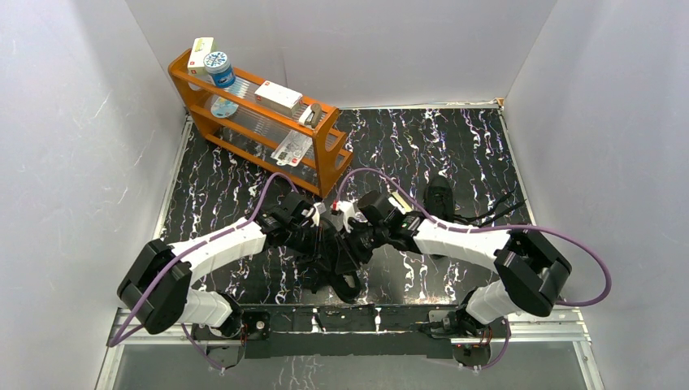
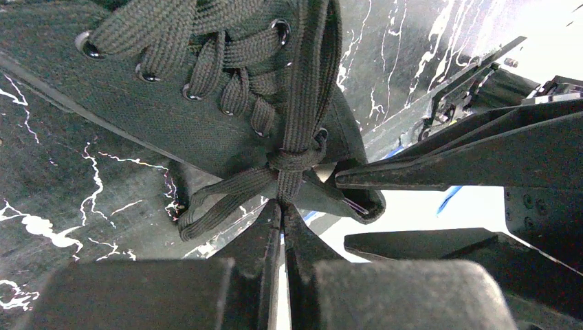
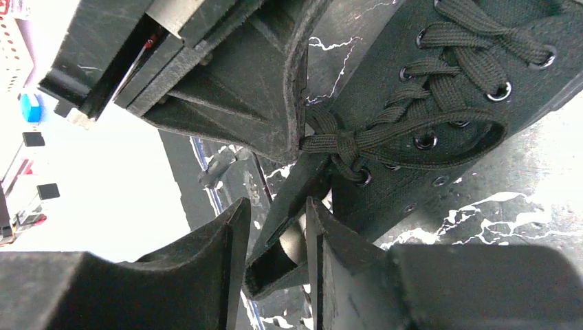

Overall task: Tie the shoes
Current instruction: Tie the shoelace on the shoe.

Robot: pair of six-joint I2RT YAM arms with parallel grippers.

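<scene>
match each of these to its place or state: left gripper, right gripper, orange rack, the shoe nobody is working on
Column 1:
1. left gripper
2. right gripper
3. orange rack
4. spare shoe

Column 2:
a. far left part of the table
b. jaws apart
c. lying beyond the right arm
d. shut on a lace

Pairs: 1-d, 2-b, 3-a, 4-c
</scene>
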